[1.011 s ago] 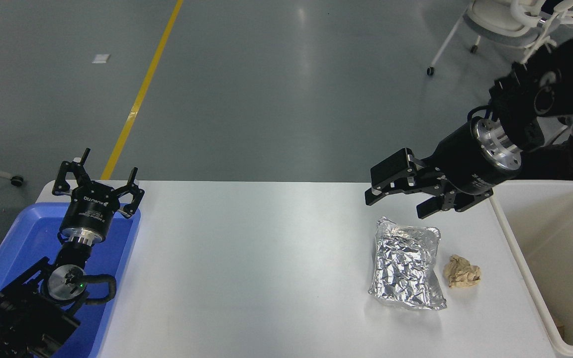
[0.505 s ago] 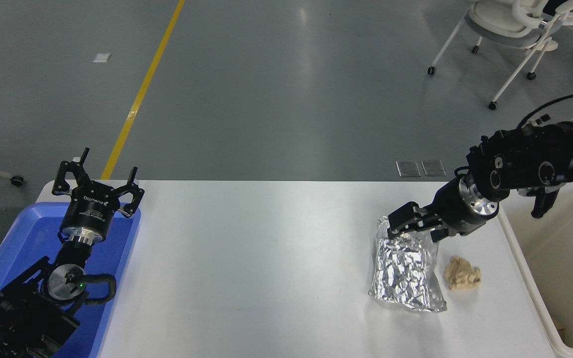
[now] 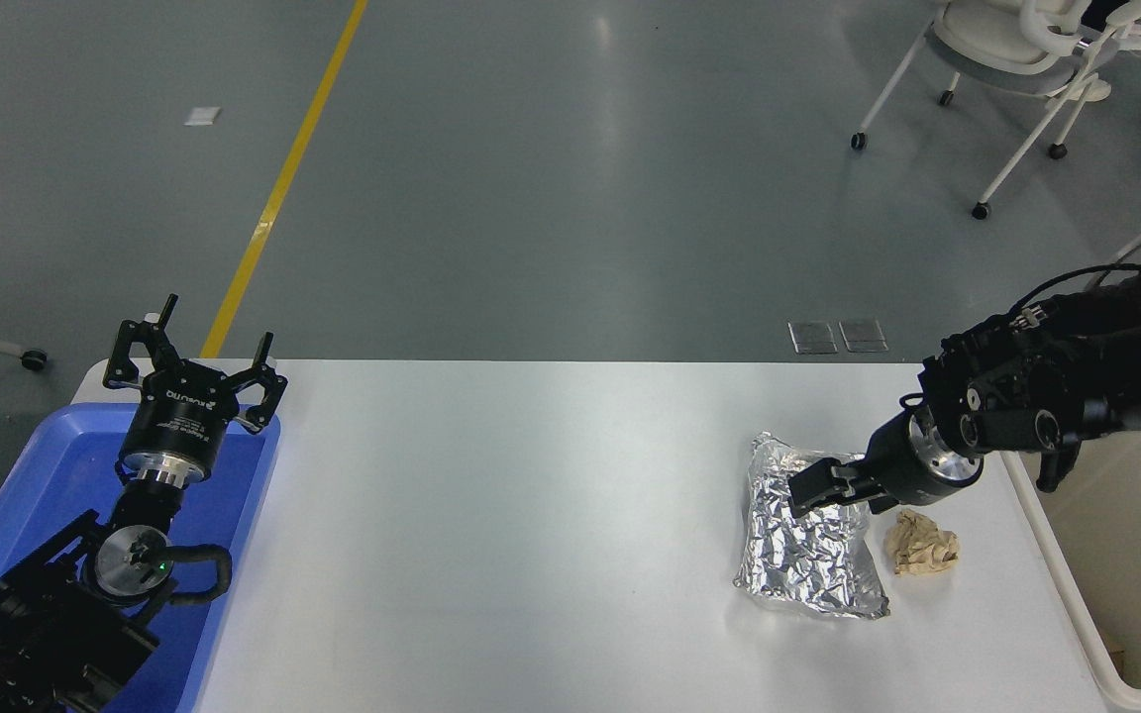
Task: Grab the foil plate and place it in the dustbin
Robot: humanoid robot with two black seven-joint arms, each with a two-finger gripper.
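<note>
Plate: one foil plate (image 3: 808,540) lies flat on the table (image 3: 531,515), right of the middle, its crinkled inside facing up.
Plate axis: the long axis runs from the table's far edge toward the near edge, leaning a little to the right as it comes nearer; the far end is narrower, the near end wider.
Right gripper: the right gripper (image 3: 818,487) reaches in from the right and is above the plate's far right part, pointing left. Its fingers are over the foil, but the view does not show whether they are spread or closed, and they do not yet have hold of the foil.
Plate contact: the plate rests on the table along its whole length.
Paper ball: one tan paper ball (image 3: 920,544) lies on the table just right of the plate, apart from it, below the right wrist.
Bin: one cream bin (image 3: 1056,594) stands at the table's right edge, cut off by the picture's edge; the right arm crosses above its far part.
Left gripper: the left gripper (image 3: 192,374) is parked at the lower left above the far end of one blue tray (image 3: 234,555), fingers spread wide, holding nothing.
Count: one plate, one ball, one bin, one tray, two grippers.
</note>
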